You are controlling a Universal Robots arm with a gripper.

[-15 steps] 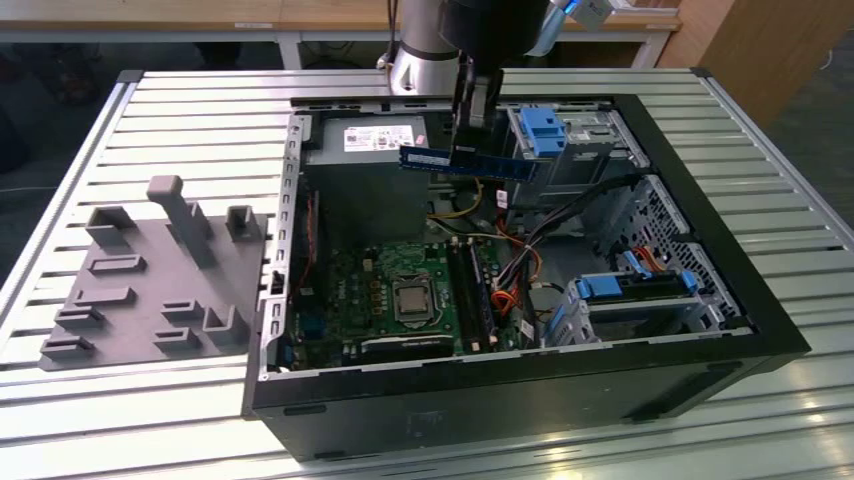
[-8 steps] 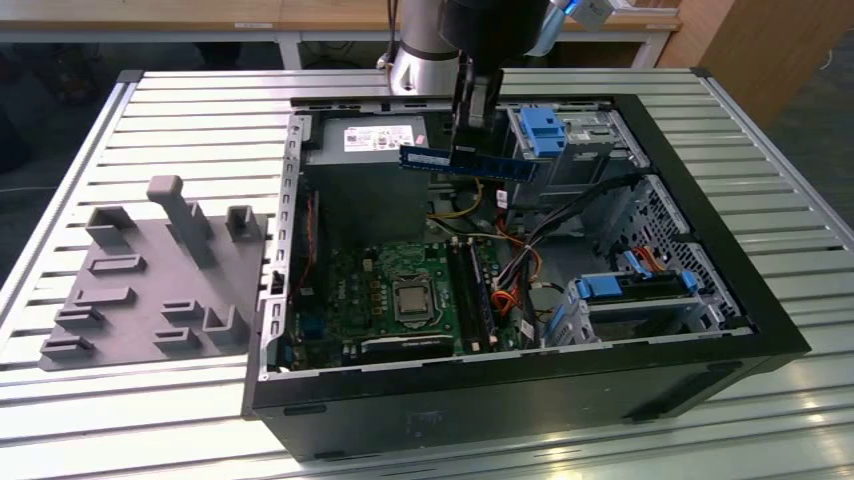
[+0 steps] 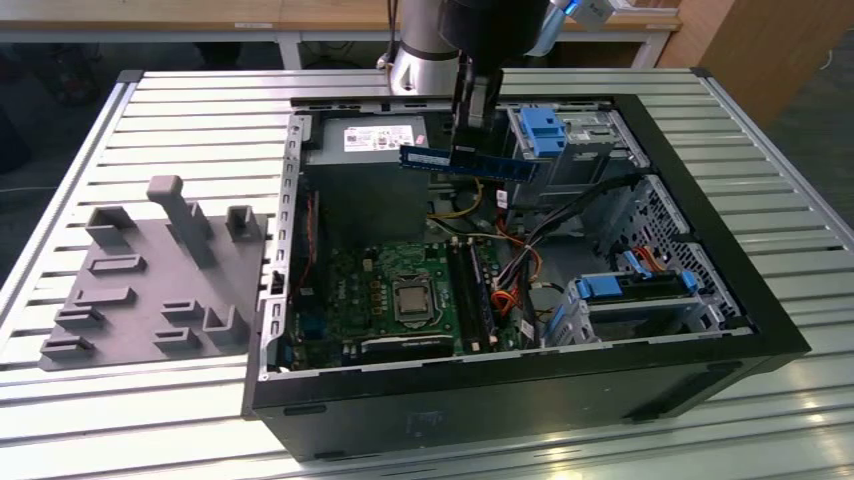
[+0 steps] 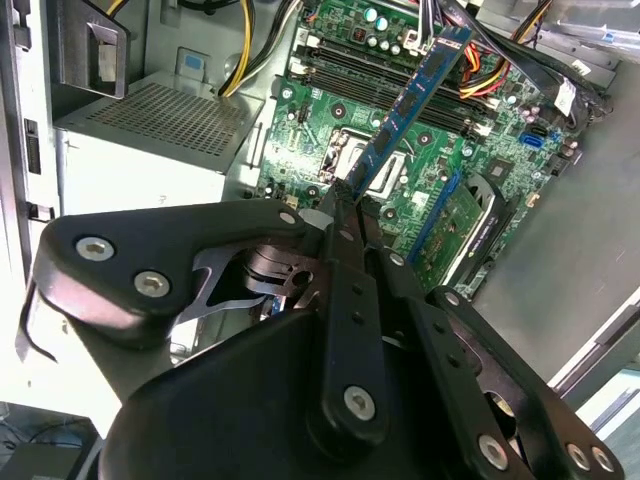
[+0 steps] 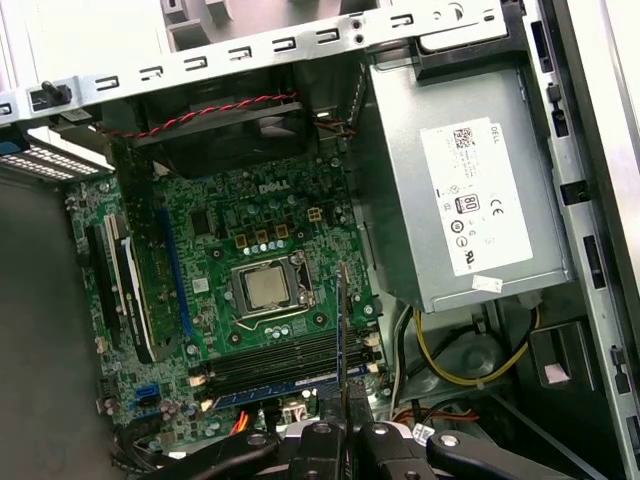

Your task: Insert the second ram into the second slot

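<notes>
Well above the motherboard [image 3: 387, 290], the tool [image 3: 470, 140] was clamped on the second ram [image 3: 434, 159], apart from the black slots [image 3: 469, 288], and a skewed grip might jam its edge against a slot's rim.

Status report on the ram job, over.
Claw shut on ram, held above the open case. Ram not yet in a slot. Cables beside the slots; nothing seen blocking them.
</notes>
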